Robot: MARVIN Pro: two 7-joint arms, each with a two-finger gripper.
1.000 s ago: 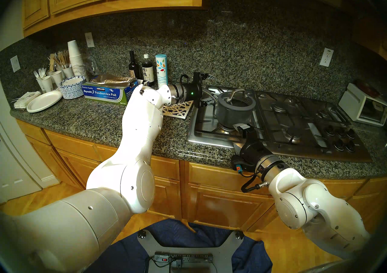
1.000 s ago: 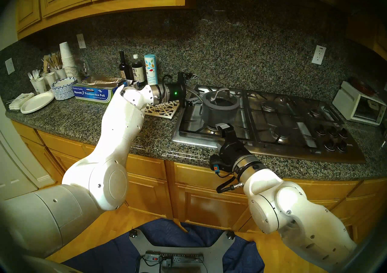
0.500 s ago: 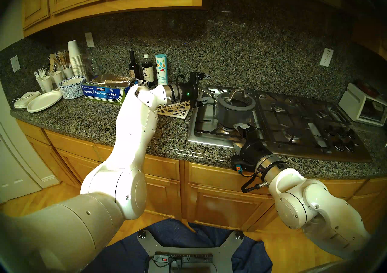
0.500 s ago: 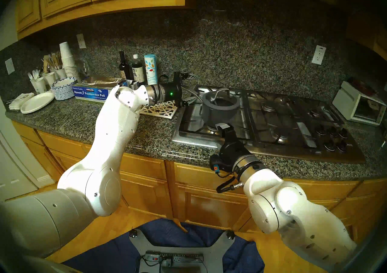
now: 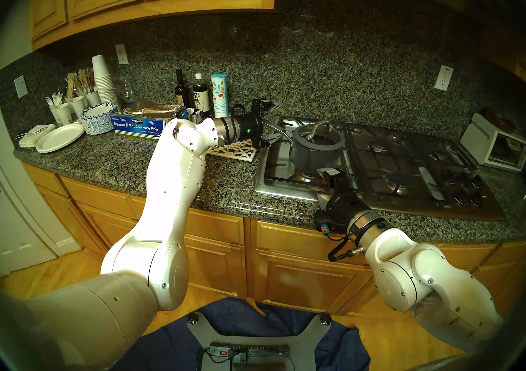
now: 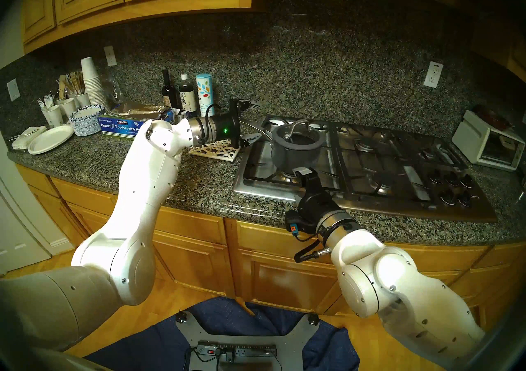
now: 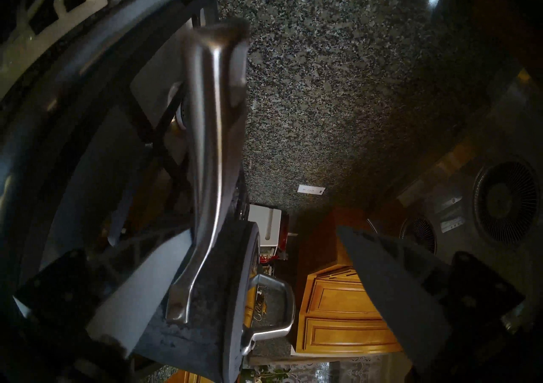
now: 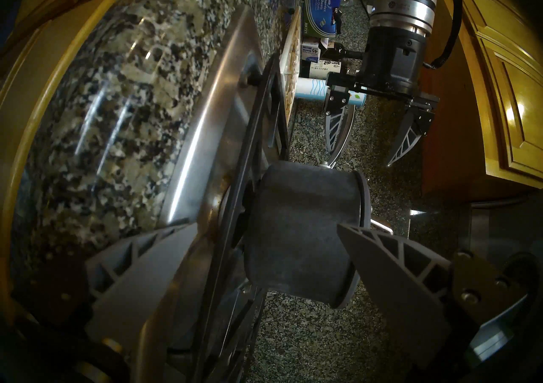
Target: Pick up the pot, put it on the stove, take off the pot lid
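Gaping left gripper straddling pot handle

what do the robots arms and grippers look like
Both arms are glossy white rounded shells ending in silver metal wrist rings. The left gripper is black with a green light, a looped black cable and ribbed, lattice-like grey fingers. The right gripper is black, with an orange-and-teal connector and black cable.

Warm yellow light floods the head views, and glare blows out the white left arm and glints off the stove steel. The far backsplash sinks into gloom. Dark fisheye rims bend every edge. The left wrist view is dim, the pot handle close up and gleaming.
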